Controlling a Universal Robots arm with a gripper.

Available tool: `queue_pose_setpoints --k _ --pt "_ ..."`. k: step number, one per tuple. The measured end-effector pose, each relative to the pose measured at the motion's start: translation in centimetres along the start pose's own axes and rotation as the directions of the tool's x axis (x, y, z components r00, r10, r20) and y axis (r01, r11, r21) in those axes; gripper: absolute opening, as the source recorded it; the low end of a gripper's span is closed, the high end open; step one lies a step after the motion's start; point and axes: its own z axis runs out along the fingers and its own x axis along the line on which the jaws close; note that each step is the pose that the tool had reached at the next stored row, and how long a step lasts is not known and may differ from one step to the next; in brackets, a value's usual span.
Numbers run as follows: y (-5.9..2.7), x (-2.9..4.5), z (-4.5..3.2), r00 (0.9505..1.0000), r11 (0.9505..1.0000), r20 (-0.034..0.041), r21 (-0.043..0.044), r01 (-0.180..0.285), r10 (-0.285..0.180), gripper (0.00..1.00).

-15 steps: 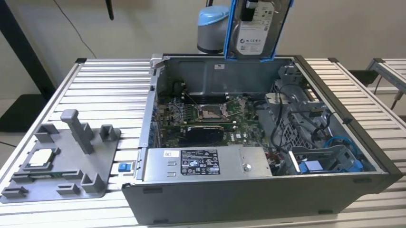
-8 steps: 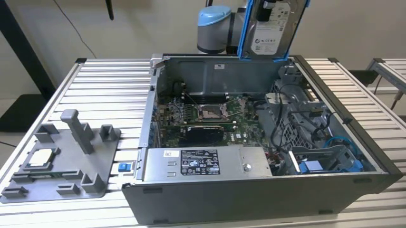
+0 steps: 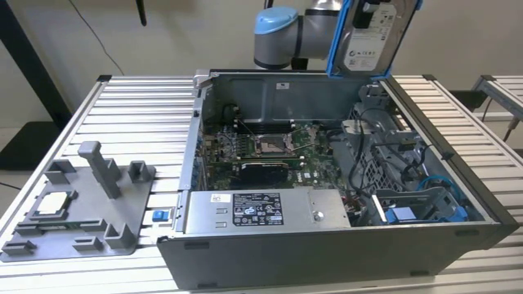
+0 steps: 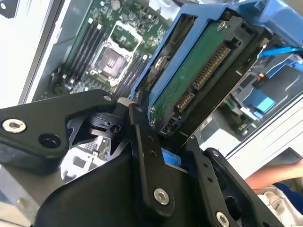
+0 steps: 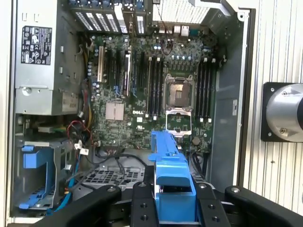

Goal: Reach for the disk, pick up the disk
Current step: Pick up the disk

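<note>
- We see the disk (image 3: 369, 37) lifted clear above the open computer case (image 3: 327, 184), held upright at the top of the exterior view, its white label facing the camera and its blue carrier bracket running along its edges.
- We find the claw (image 4: 163, 142) closed on the disk: in the second wrist view its black fingers (image 4: 147, 156) press against the end of the blue bracket, and the disk's green circuit board and connector face the camera.
- In the first wrist view the blue bracket of the disk (image 5: 170, 175) sits between the claw's (image 5: 173, 208) black fingers (image 5: 142, 205), with the motherboard (image 5: 142, 90) far below it.
- The case lies on its side on the ribbed metal counter (image 3: 139, 116), its side panel off, the power supply (image 3: 261, 211) near its front edge and a blue drive bay (image 3: 417, 208) at the exterior view's right.
- A grey fixture tray (image 3: 82, 208) sits on the counter at the exterior view's left, with a small square chip (image 3: 51, 203) in it and a small blue clip (image 3: 160, 215) just beside it.
- A person's arm (image 4: 274, 175) shows at the edge of the second wrist view.
</note>
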Motion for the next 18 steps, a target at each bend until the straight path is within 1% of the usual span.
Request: queue_pose_setpoints --k 6,8,15,18 --pt "-2.59 0.07 -0.01 1.0000 1.0000 -0.0005 -0.0001 0.000 0.000 0.00" --pt "-2.77 0.07 -0.01 1.0000 1.0000 -0.0004 -0.0003 0.000 0.000 0.00" --pt "-2.93 0.10 -0.02 1.0000 1.0000 -0.0005 -0.0003 0.000 0.000 0.00" --pt "-2.93 0.49 -0.03 1.0000 1.0000 -0.0006 -0.0004 0.000 0.000 0.00"
